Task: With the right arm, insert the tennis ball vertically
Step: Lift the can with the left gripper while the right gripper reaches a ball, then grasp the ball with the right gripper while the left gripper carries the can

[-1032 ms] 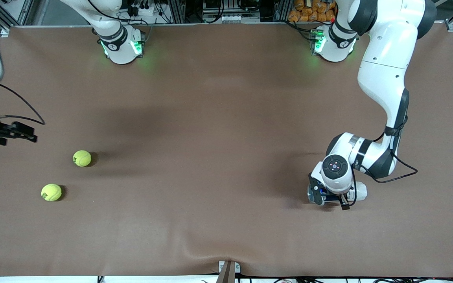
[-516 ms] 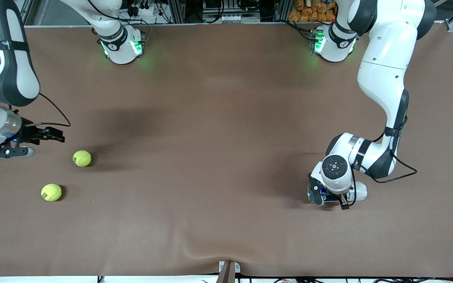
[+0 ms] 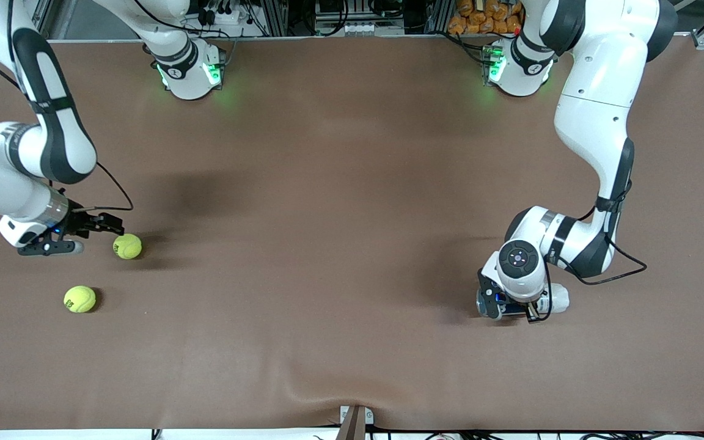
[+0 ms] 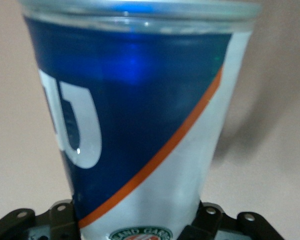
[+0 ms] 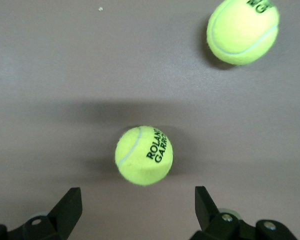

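The right gripper (image 3: 110, 227), fingers spread wide, hovers over the table (image 3: 352, 244) just at ten o'clock of a tennis ball (image 3: 127, 246), a second ball (image 3: 79, 299) nearer the camera, while the left gripper (image 3: 505, 308) clamps a blue ball can (image 4: 140, 125).

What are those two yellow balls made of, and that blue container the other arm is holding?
The balls look like fuzzy felt, matte yellow-green, with a pale curved seam and printed lettering, so probably rubber underneath. The container seems to be clear glossy plastic: it has a see-through rim and a shiny blue, white and orange label catching the light.
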You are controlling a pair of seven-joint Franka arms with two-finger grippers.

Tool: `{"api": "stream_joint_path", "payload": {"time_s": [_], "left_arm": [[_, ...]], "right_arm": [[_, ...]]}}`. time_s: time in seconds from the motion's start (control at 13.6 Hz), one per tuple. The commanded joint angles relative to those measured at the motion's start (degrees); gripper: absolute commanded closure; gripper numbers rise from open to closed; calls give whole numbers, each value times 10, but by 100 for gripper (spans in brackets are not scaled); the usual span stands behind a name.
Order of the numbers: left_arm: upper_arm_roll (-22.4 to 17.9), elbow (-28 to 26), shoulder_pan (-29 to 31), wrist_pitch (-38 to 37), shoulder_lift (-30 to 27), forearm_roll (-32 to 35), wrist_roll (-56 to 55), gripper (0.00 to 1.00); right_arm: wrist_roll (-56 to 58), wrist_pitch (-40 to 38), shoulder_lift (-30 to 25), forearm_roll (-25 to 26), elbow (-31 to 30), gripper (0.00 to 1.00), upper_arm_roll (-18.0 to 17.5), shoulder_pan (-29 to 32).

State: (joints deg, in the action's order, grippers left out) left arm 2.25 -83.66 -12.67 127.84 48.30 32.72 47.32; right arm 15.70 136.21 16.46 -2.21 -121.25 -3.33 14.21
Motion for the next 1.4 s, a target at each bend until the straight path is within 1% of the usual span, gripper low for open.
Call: {"api": "stream_joint_path", "payload": {"time_s": [0.0,0.22,0.37,0.44,0.59,0.74,0.81,0.96,1.11,1.18,1.25,1.33], "left_arm": [[15,9,-3,0,-5,7,14,26],[49,12,-3,-5,-22,2,14,26],[66,14,-3,-6,-31,-19,14,26],[78,17,-3,-7,-34,-34,13,26],[108,24,-3,-8,-37,-83,5,26],[120,26,-3,-8,-37,-153,4,25],[128,37,-3,-7,-36,-182,4,24],[164,53,-5,-8,-36,-215,-4,23],[187,53,-3,-7,-36,-242,-22,22],[201,53,-1,-6,-36,-265,-23,21],[215,53,4,-3,-36,-293,-23,20],[223,53,5,-1,-36,-321,-21,21]], "right_arm": [[-1,41,30,-13,-1,0,-2,0],[-2,66,58,-16,0,0,-2,0],[-1,72,70,-38,0,0,-2,-1],[-2,77,75,-41,0,0,-2,-2],[-1,90,88,-41,0,0,-2,-3],[-1,104,98,-41,0,0,-2,-3],[-1,109,102,-41,0,0,-2,-4],[-1,121,110,-41,0,0,-2,-7],[-4,136,117,-41,0,0,-2,-7],[-4,136,117,-41,0,15,-2,-7],[-4,136,116,-41,0,38,-2,-6],[-4,135,113,-41,0,56,-2,-6]]}}
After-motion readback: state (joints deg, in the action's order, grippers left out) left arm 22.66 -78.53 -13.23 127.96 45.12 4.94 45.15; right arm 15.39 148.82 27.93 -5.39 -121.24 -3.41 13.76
